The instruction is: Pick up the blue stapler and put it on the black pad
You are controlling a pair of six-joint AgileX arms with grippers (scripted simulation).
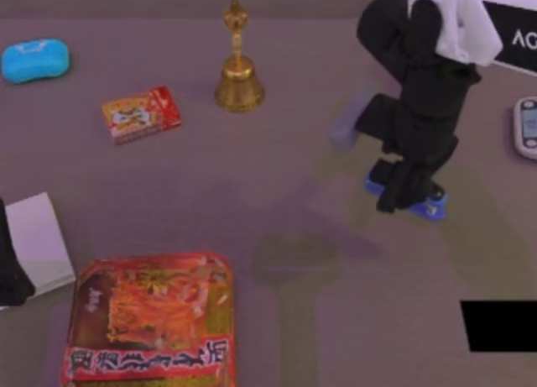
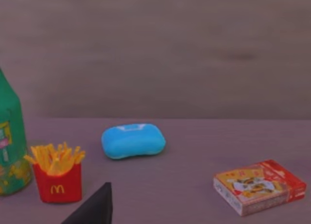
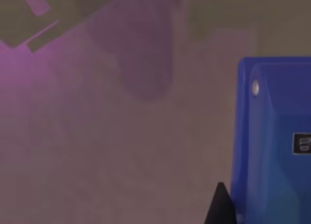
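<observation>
The right hand (image 1: 409, 194) covers most of the blue stapler (image 1: 433, 208), which its fingers grip. The black pad (image 1: 499, 326), the white scale (image 1: 527, 127) and the noodle tray (image 1: 151, 324) run off the top view's edges.

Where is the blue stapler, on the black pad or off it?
Off it: the blue stapler is held above the table in the right gripper; the black pad sits bare.
</observation>
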